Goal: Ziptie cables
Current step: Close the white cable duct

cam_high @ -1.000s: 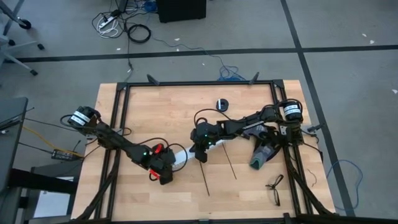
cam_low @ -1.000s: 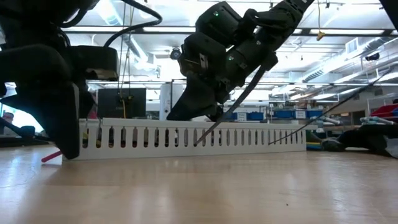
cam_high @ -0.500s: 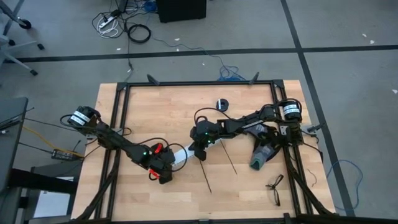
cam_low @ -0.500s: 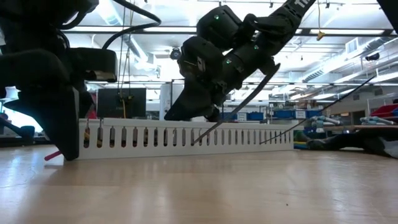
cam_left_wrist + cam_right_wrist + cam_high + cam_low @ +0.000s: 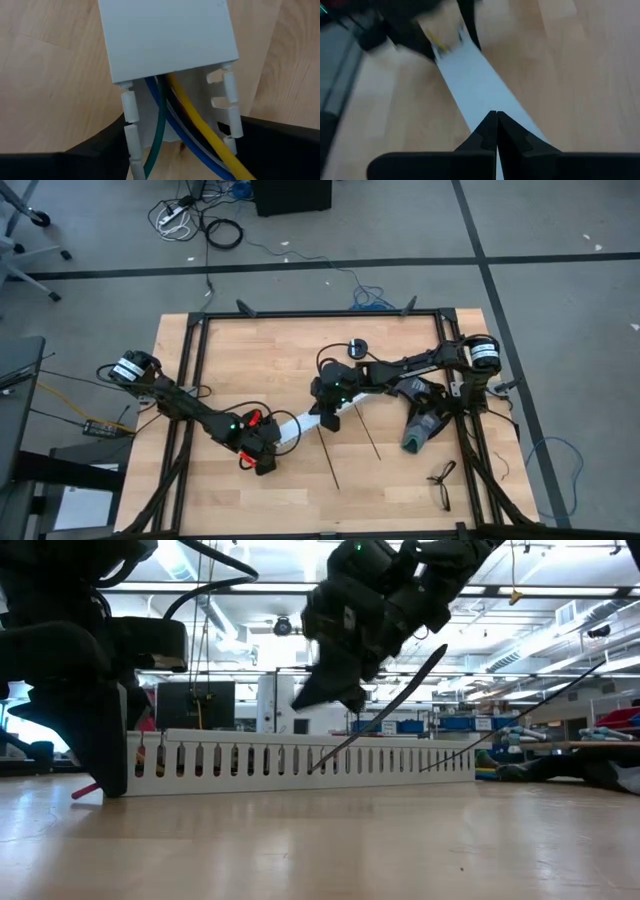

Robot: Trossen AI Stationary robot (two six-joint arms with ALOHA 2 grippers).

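Note:
A long white slotted channel [image 5: 310, 418] lies on the wooden table. The cables [image 5: 200, 130], yellow, blue, green and black wires, run inside it and come out at its left end; a red tip [image 5: 82, 790] shows there too. My left gripper [image 5: 180, 137] points steeply down over that end, one finger on each side of the channel. My right gripper [image 5: 496, 116] is shut on nothing and hangs above the channel's middle [image 5: 345, 705]. Two black zipties [image 5: 328, 460] [image 5: 368, 440] stick out from the channel, their free ends up in the air. My left gripper's fingers [image 5: 85, 150] stand close against the slotted side walls [image 5: 131, 107] at the channel's left end, coming from above. I cannot tell whether they touch the walls. The channel rests on the table.
Black frame rails [image 5: 190, 380] run along the table's sides and back. Dark grey gloves [image 5: 415, 430] and a black pair of pliers [image 5: 440, 478] lie at the right, and a small round black object [image 5: 357, 347] lies at the back.
My right gripper, still shut, has risen from just above the channel's top edge to well clear of it and has drifted slightly toward the far edge. The left arm has kept still.

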